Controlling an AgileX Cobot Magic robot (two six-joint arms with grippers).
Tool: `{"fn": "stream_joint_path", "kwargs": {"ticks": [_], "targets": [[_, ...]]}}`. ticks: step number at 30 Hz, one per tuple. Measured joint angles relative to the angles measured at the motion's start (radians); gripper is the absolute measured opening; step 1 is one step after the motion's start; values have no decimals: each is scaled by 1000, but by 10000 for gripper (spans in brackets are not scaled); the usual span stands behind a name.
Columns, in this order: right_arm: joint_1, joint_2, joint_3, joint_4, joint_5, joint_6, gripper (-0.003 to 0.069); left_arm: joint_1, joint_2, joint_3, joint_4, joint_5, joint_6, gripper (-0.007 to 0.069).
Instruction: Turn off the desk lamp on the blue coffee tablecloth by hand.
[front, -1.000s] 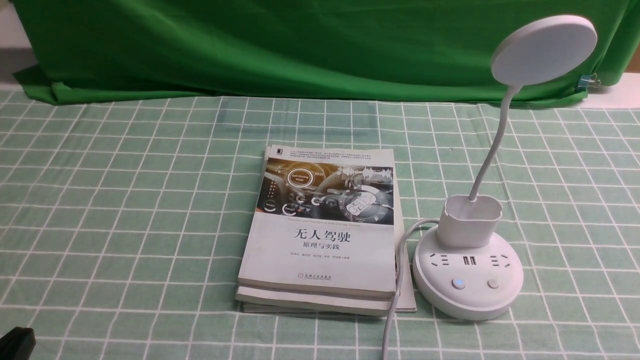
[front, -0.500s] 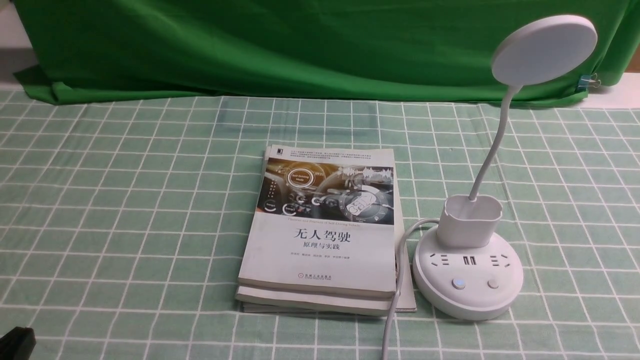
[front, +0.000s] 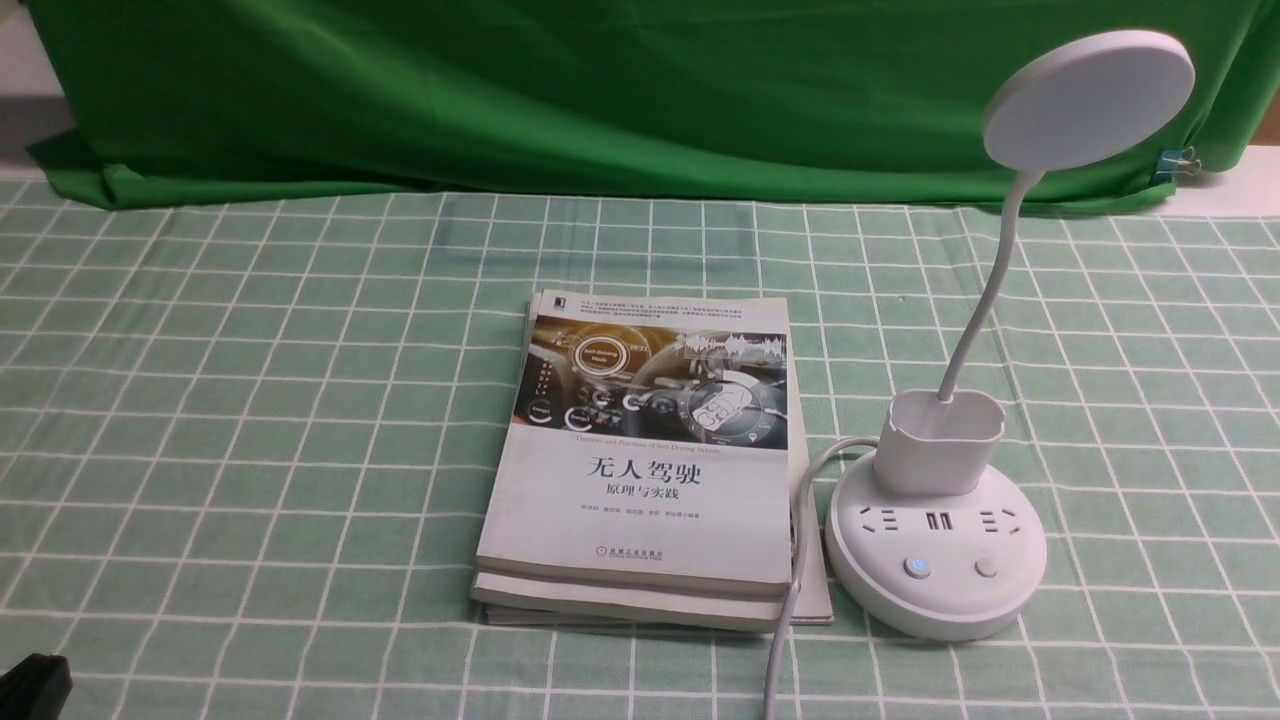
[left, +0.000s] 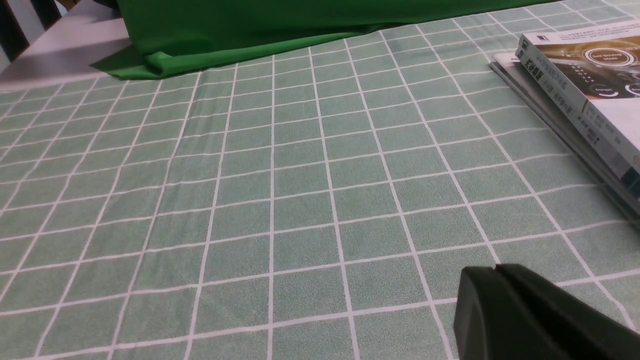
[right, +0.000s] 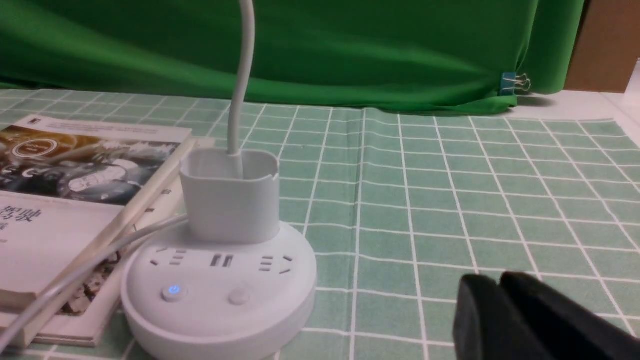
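The white desk lamp (front: 935, 560) stands at the right on the pale green checked tablecloth (front: 250, 400). Its disc head (front: 1088, 98) is raised on a thin neck. Its round base (right: 220, 295) carries a button lit blue (right: 173, 290) and a plain button (right: 239, 297). My right gripper (right: 497, 282) is shut and empty, low over the cloth to the right of the base, apart from it. My left gripper (left: 495, 270) is shut and empty over bare cloth, left of the books; only a black corner of it (front: 35, 685) shows in the front view.
A stack of books (front: 645, 460) lies just left of the lamp base, also in the left wrist view (left: 585, 95). The lamp's white cord (front: 790, 600) runs toward the front edge beside the books. A dark green backdrop cloth (front: 600, 90) hangs along the back.
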Motion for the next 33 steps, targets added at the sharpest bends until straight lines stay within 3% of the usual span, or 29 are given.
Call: {"fn": "stream_joint_path", "kwargs": {"ticks": [33], "targets": [[0,0,0,0,0,-3,153,0,0,0,0,0,0,0]]}}
